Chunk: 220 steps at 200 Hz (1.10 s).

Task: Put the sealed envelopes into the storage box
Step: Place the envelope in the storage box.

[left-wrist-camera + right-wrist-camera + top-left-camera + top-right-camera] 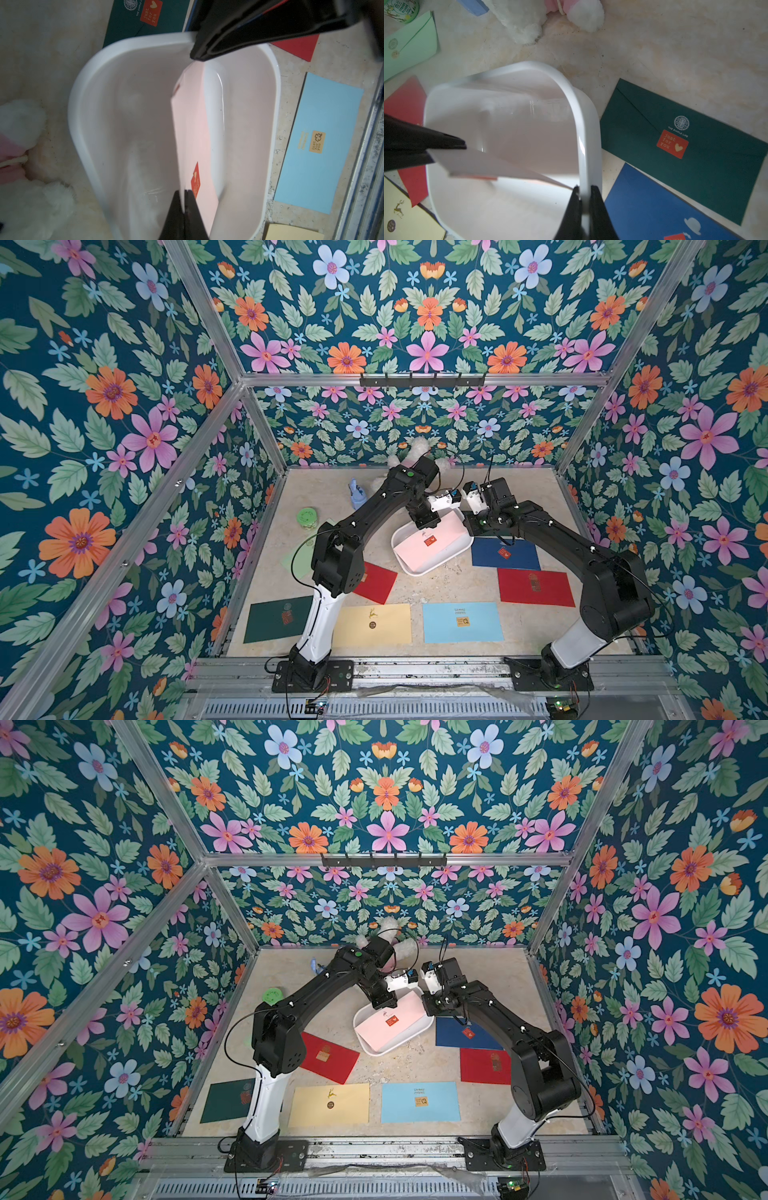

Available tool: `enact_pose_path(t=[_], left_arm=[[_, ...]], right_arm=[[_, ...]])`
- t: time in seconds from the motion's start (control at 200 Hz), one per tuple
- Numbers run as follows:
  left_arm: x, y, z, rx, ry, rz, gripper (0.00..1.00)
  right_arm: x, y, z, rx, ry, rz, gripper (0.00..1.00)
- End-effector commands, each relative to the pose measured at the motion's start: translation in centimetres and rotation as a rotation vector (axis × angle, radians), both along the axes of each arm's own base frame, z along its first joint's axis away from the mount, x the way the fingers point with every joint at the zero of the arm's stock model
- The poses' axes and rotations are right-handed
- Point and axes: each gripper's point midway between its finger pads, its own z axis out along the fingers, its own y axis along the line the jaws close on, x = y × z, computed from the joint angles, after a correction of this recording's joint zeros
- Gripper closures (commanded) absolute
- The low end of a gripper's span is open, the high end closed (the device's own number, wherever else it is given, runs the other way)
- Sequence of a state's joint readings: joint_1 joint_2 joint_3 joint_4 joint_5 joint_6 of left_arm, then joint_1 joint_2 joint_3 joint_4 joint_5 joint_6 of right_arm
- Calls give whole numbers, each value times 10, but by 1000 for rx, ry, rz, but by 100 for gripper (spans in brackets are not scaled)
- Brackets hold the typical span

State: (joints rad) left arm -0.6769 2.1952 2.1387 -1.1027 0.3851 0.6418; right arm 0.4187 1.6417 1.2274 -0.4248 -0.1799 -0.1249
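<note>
Both arms arch inward from their bases, wrists nearly meeting above the storage box [432, 568]. Left end effector [184, 204] pinched shut on the pink envelope [195, 133] over the box; right end effector [585, 197] clamped on the box's rim.

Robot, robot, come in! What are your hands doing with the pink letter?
Left gripper shut on pink envelope, holding it tilted inside storage box. Right gripper shut on box rim. Nothing blocking the box.
</note>
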Motion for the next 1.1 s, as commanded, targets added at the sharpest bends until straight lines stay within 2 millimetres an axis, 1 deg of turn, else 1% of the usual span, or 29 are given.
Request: enact_pose_path(t=[0.0, 0.075, 0.155, 0.265, 0.46, 0.68, 0.76, 0.84, 0.895, 0.91, 1.015, 1.025, 1.035, 1.095], left_arm=[[-1, 4, -9, 43, 4, -33, 97], [2, 3, -14, 61, -1, -39, 96], [4, 2, -16, 67, -11, -47, 93], [11, 3, -21, 85, -38, -36, 84], [26, 2, -12, 77, -114, 19, 68], [55, 13, 7, 94, -258, 170, 53], [71, 20, 22, 68, -308, 267, 48], [84, 29, 39, 8, -308, 382, 44], [87, 37, 46, -21, -284, 454, 43], [92, 37, 51, -47, -297, 475, 42], [96, 55, 63, -85, -293, 617, 39], [96, 57, 64, -87, -295, 633, 39], [96, 59, 65, -87, -294, 647, 39], [96, 72, 66, -97, -282, 741, 38]], right_arm=[[2, 4, 1, 19, -14, 14, 100], [2, 5, -1, 25, -12, 12, 100], [1, 7, -1, 39, -8, 13, 100], [0, 8, -2, 54, -5, 8, 100], [-2, 6, -8, 66, 13, -15, 100], [5, -1, -11, 93, 20, -98, 100], [11, -5, -10, 104, 17, -140, 100], [16, -10, -9, 125, 20, -186, 100], [19, -11, -8, 143, 19, -210, 100], [20, -11, -7, 149, 17, -214, 100], [25, -8, -1, 191, 8, -236, 100], [26, -7, -9, 184, 27, -239, 100], [26, -7, -14, 183, 37, -242, 100], [31, -3, -17, 211, 52, -264, 100]])
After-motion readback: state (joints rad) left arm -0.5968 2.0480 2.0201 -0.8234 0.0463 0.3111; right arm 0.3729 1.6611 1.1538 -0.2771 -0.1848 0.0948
